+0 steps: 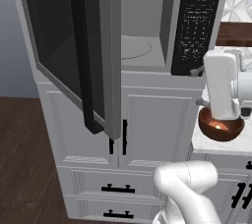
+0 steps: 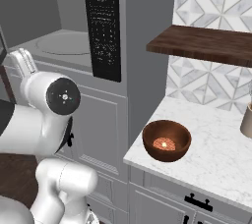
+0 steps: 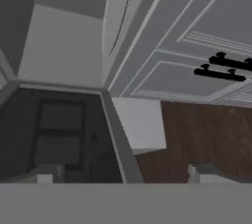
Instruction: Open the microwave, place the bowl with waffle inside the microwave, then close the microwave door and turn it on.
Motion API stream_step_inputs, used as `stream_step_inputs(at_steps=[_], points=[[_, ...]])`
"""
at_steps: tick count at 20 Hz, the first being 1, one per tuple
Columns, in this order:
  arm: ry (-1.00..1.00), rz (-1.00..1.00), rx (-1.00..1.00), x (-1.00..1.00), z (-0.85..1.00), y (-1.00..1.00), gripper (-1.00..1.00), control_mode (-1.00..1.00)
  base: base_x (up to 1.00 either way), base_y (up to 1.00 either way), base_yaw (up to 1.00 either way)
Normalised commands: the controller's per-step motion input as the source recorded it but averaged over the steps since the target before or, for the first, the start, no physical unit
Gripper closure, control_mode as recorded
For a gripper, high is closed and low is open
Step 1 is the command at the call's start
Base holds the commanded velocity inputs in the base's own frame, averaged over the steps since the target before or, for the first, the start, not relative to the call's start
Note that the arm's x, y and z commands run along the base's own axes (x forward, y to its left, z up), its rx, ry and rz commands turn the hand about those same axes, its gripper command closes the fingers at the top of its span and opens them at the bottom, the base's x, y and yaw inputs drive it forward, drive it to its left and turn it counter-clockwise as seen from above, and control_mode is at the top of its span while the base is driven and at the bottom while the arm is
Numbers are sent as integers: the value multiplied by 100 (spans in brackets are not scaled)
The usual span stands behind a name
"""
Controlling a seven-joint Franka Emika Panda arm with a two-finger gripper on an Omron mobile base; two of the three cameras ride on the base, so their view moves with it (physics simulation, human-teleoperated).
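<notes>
Door (image 1: 74, 46) swung open; bowl (image 2: 166, 140) on counter (image 2: 216, 154), well right of gripper (image 3: 120, 176); fingers apart, empty.

We note a white panelled cabinet (image 1: 152, 115) with black handles (image 1: 124, 137), and below it drawers carrying horizontal black pulls (image 1: 118, 188). To the right runs a white marble counter (image 2: 216, 159), backed by a wall of grey-and-white geometric tile (image 2: 211, 4) with a dark wooden shelf (image 2: 206, 43) fixed across it; a tan container (image 2: 246, 120) sits at the counter's far right edge, cut off. The floor (image 1: 24, 159) is dark wood planking.
</notes>
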Motion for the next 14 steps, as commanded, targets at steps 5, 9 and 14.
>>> stream_step_inputs(at_steps=[5,9,14], points=[[26,18,14,31,-46,70,-100,-100,0,0,0],[5,9,9,10,-45,81,-100,-100,0,0,0],[0,8,14,24,-10,71,-100,-100,0,0,0]])
